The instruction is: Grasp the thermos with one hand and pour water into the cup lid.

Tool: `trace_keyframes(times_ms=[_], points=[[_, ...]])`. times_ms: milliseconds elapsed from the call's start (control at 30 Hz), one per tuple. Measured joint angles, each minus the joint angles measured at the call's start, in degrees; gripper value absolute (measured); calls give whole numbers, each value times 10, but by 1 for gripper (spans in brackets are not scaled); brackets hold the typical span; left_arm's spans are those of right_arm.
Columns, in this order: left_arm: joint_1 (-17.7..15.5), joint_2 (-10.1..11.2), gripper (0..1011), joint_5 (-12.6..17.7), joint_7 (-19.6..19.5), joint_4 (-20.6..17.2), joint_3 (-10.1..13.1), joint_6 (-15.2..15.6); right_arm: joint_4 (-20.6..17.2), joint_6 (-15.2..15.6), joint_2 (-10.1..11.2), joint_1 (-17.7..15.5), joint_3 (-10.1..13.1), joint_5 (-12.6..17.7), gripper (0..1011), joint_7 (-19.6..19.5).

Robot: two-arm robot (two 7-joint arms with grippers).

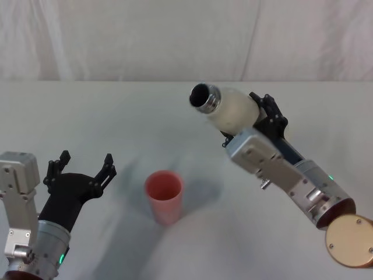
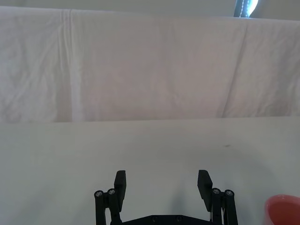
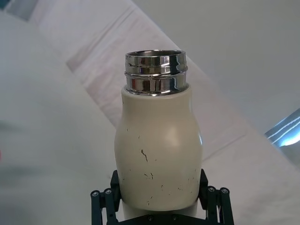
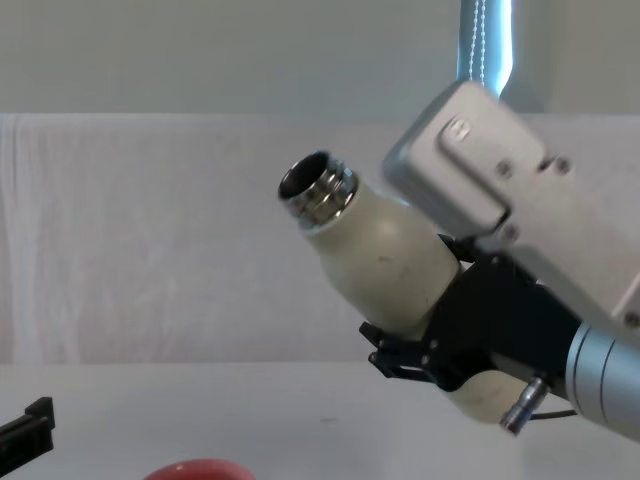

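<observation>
You have the tabletop (image 1: 116,116) spread pale and wide, and above it your right gripper (image 1: 256,119) carries the thermos (image 1: 233,109) clamped around its lower body, fingers (image 3: 208,199) pressed against both sides. The thermos hangs in the air, tilted so its long axis runs from the gripper up and toward your left, with the open mouth leading. The cup lid stands upright on the tabletop below and nearer you than that mouth, offset to the left of it, so I judge the mouth has yet to be brought over the cup and tipped further before any water falls in. Your left gripper (image 1: 81,170) waits low at the left, just beside the cup, fingers spread and holding nothing. The thermos is cream-white with rounded shoulders, a shiny threaded chrome neck and faint dark specks on its side
</observation>
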Motion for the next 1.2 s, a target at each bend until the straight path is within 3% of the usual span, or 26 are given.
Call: trace_keyframes(times_ms=[600,1200], points=[[0,0,1001,0,0,0,0,0,-5,18,-30,-6,61,206,957,65],[0,0,1001,0,0,0,0,0,-2,68,-47,-9,90,339,957,86]])
